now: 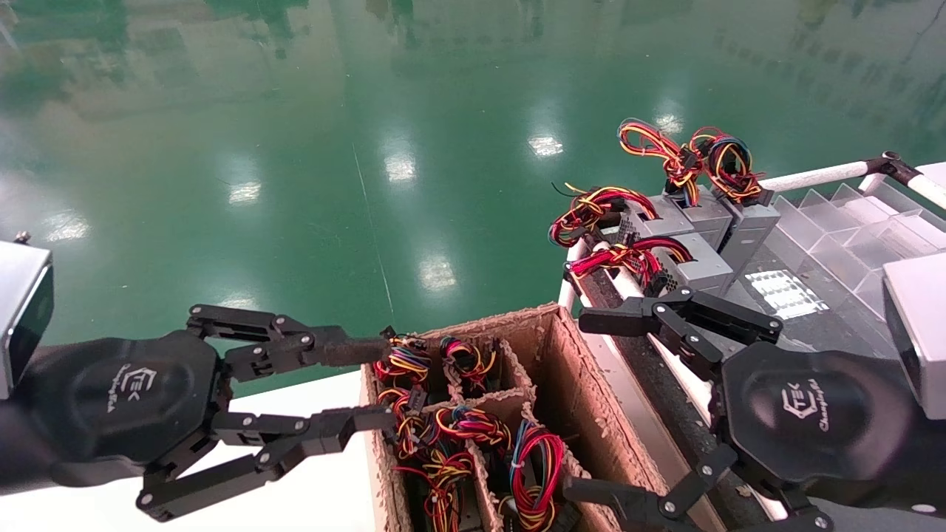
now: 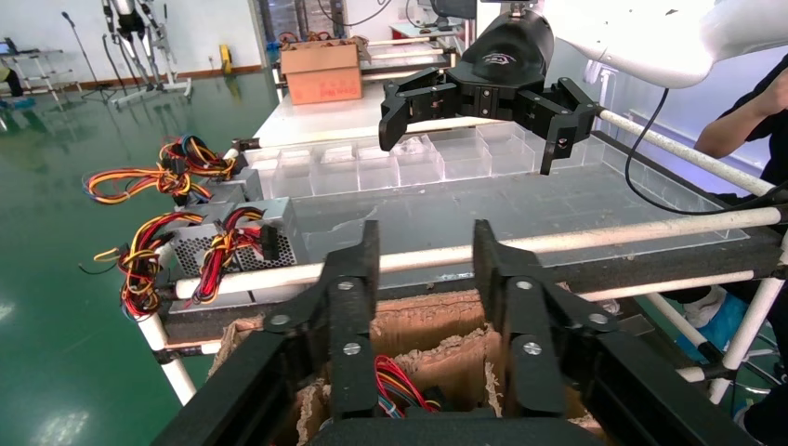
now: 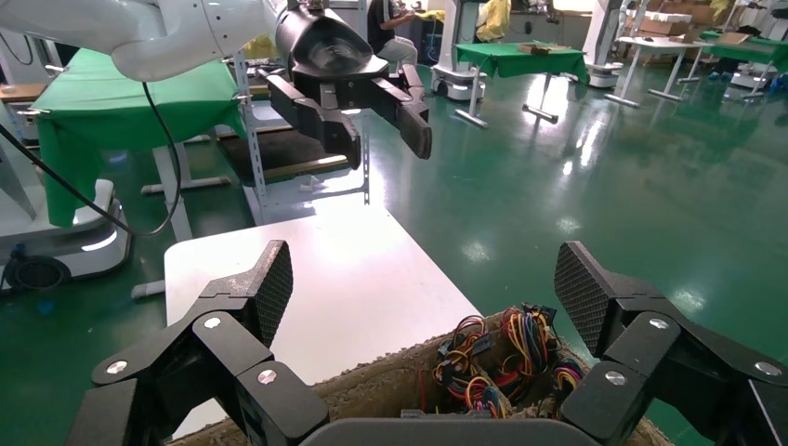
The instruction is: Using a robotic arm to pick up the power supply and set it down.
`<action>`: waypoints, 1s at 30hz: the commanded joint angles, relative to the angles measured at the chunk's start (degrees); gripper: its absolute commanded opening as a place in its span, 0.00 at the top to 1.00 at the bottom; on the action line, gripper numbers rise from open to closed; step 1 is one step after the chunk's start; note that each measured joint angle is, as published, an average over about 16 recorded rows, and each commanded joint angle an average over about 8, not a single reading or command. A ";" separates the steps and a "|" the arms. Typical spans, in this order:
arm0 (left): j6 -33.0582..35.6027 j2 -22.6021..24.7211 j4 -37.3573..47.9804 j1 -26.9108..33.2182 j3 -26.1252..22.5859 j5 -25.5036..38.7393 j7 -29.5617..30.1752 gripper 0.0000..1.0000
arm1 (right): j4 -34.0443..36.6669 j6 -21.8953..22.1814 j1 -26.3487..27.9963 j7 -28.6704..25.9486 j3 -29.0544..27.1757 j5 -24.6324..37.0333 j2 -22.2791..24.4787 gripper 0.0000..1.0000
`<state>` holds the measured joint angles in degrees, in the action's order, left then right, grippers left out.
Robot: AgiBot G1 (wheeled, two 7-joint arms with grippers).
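Power supplies stand in the compartments of a cardboard box (image 1: 569,369); mostly their red, blue, yellow and orange wire bundles show. I cannot tell which one is the task's power supply; the bundle (image 1: 536,458) nearest the right gripper is one candidate. My right gripper (image 1: 584,406) hangs wide open above the box's right side, holding nothing. In the right wrist view its pads (image 3: 272,288) frame the box edge and wires (image 3: 497,358). My left gripper (image 1: 377,384) is open at the box's left edge, over the wires (image 2: 400,386).
Several grey units (image 1: 702,222) with red-yellow wire loops lie on a white-pipe rack (image 1: 813,176) at the right, beside clear plastic dividers (image 1: 850,229). A white table (image 1: 310,473) lies left of the box. Green floor lies beyond.
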<state>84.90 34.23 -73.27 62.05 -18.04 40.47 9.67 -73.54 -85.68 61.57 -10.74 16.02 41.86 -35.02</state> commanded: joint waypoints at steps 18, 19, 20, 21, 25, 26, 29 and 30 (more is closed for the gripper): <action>0.00 0.00 0.00 0.00 0.00 0.00 0.00 0.91 | 0.00 0.00 0.00 0.00 0.00 0.00 0.00 0.00; 0.00 0.00 0.00 0.00 0.00 0.00 0.00 0.78 | 0.00 0.00 0.00 0.00 0.00 0.00 0.00 0.00; 0.00 0.00 0.00 0.00 0.00 0.00 0.00 0.66 | 0.00 0.00 0.00 0.00 0.00 0.00 0.00 0.00; 0.00 0.00 0.00 0.00 0.00 0.00 0.00 0.53 | 0.00 0.00 0.00 0.00 0.00 0.01 0.00 0.00; 0.00 0.00 0.01 0.00 0.00 0.00 0.00 0.03 | 0.24 0.14 -0.11 0.08 0.01 0.19 0.09 0.00; 0.00 0.00 0.01 0.00 0.00 0.00 -0.01 0.00 | 0.40 0.21 -0.18 0.13 0.02 0.28 0.13 0.00; 0.01 0.00 0.02 0.01 -0.01 0.00 -0.01 0.00 | 1.20 0.42 -0.45 0.40 0.08 0.78 0.36 0.00; 0.01 0.00 0.03 0.01 -0.01 0.00 -0.01 0.00 | 1.56 0.50 -0.53 0.48 0.14 1.06 0.45 0.00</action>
<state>84.91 34.23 -73.24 62.06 -18.05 40.47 9.66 -71.61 -85.19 61.31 -10.57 16.52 43.59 -34.53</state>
